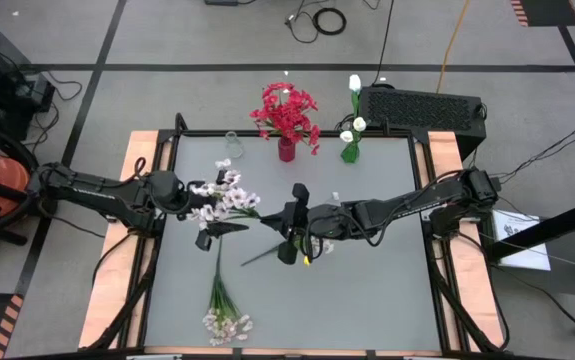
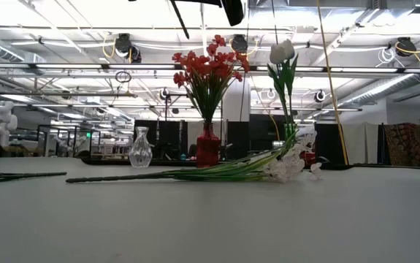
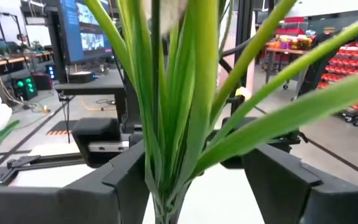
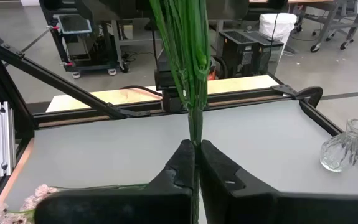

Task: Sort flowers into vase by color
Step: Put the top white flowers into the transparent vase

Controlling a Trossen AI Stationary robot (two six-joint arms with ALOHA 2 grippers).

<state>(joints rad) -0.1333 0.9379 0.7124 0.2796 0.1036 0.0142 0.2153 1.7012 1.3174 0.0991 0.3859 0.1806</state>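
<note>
Both arms meet mid-air above the middle of the grey surface (image 1: 367, 290), handing over one artificial stem of pale pinkish-white blossoms with long green leaves (image 1: 225, 196).

Right gripper (image 4: 195, 163): fingers clamped tight on the thin lower stem, no gap showing. Left gripper (image 3: 194, 180): fingers spread wide on either side of the leaf bundle, not pinching it. In the high view the blossom end sits by the left gripper (image 1: 207, 232), the stem end by the right gripper (image 1: 292, 235).

A second pinkish-white blossom stem (image 1: 222, 305) lies flat on the surface near the front edge, blossoms toward the front.

At the back edge: red vase holding red-bloom flowers (image 1: 287, 115), green vase with white tulip-like buds (image 1: 351, 130), and a small clear glass vase (image 1: 232, 145) standing empty left of the red one. All three upright and apart from each other.
</note>
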